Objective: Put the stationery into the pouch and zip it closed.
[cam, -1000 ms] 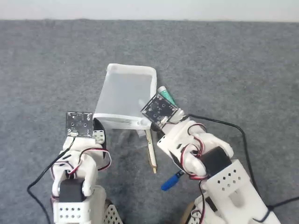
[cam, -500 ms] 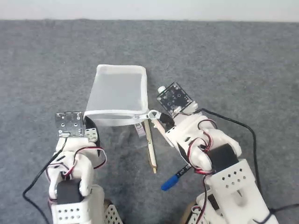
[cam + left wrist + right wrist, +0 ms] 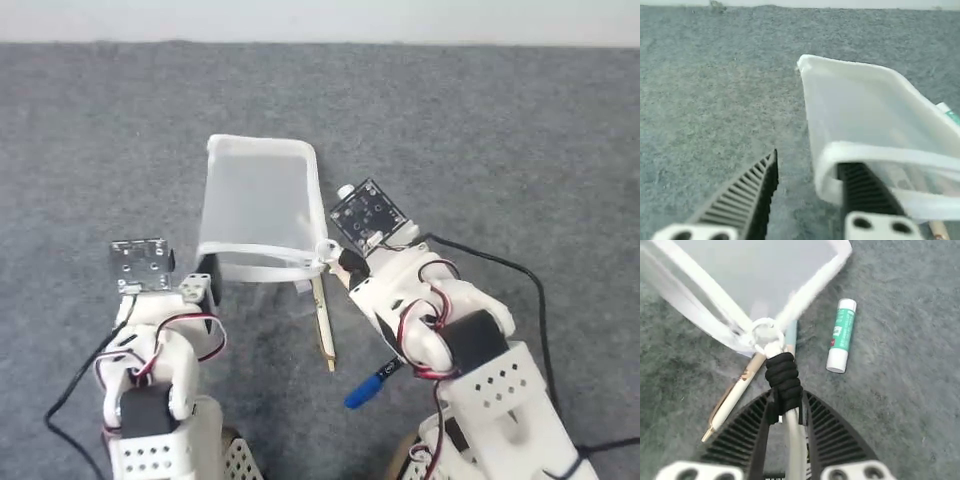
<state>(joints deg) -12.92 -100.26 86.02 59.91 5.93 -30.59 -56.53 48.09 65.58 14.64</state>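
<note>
Pouch: translucent white, lying on the grey carpet directly ahead of both grippers. Its open mouth faces the arms and its closed end points away from them. The mouth rim is a white band.

Zipper pull: a short cord with black wrapping, tied to a white ring at the corner of the pouch mouth nearest the right arm.

Right gripper: jaws closed tight on the zipper pull. The black wrapping sits between the fingertips and the white cord runs back between the fingers. The ring and pouch corner are just ahead of the tips.

Left gripper: jaws wide apart, nothing clamped. One finger lies at the other corner of the mouth, with the rim band crossing in front of it. I cannot tell whether that finger touches the band. The other finger is over bare carpet, apart from the pouch.

Pen: cream body, on the carpet just beside the right gripper's fingers. One end is tucked under the pouch corner; the tip points back toward the arms. It is outside the pouch.

Glue stick: green and white, on the carpet ahead of the right gripper on its outer side, near the pouch edge, not inside.

Blue marker: on the carpet behind the right gripper, alongside its arm.
</note>
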